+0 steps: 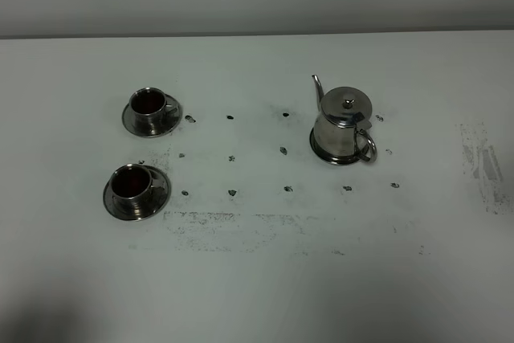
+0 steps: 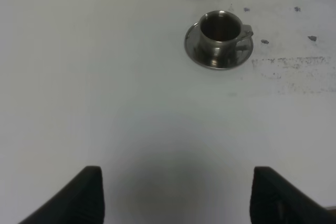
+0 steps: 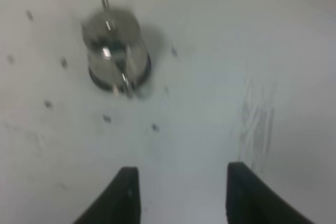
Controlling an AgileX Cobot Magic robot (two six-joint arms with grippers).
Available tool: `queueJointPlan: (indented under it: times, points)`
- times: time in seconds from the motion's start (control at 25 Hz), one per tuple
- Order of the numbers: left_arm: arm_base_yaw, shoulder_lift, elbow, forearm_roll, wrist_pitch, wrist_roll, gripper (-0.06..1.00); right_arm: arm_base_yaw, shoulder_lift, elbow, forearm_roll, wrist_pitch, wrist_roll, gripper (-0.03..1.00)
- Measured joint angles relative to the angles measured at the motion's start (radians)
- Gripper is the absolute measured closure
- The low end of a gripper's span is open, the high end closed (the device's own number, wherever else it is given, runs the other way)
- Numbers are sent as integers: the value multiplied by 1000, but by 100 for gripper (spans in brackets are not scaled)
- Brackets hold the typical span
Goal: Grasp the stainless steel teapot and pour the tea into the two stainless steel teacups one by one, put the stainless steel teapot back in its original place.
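Note:
The stainless steel teapot (image 1: 344, 123) stands upright on its round steel disc (image 1: 323, 150) at the right of the white table, spout to the back left, loop handle to the front right. It shows blurred in the right wrist view (image 3: 114, 51). Two steel teacups stand on saucers at the left: the far cup (image 1: 149, 105) and the near cup (image 1: 132, 185), both holding reddish-brown tea (image 1: 130, 183). The near cup shows in the left wrist view (image 2: 220, 31). My left gripper (image 2: 176, 192) is open and empty. My right gripper (image 3: 181, 192) is open and empty, well short of the teapot.
The white table (image 1: 265, 279) carries small dark marks in rows between cups and teapot, and scuffs near the front middle and right edge (image 1: 482, 166). A grey wall runs along the back.

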Motion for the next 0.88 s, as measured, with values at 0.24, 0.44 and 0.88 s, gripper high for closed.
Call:
queueJointPlan:
  times: [0.24, 0.44, 0.88]
  points:
    - [0, 0, 0, 0, 0, 0, 37, -1, -274, 20, 12, 217, 20, 65]
    - [0, 0, 0, 0, 0, 0, 37, -11, -480, 158, 25, 273, 61, 69]
    - [0, 0, 0, 0, 0, 0, 37, -50, -677, 330, 28, 230, 72, 73]
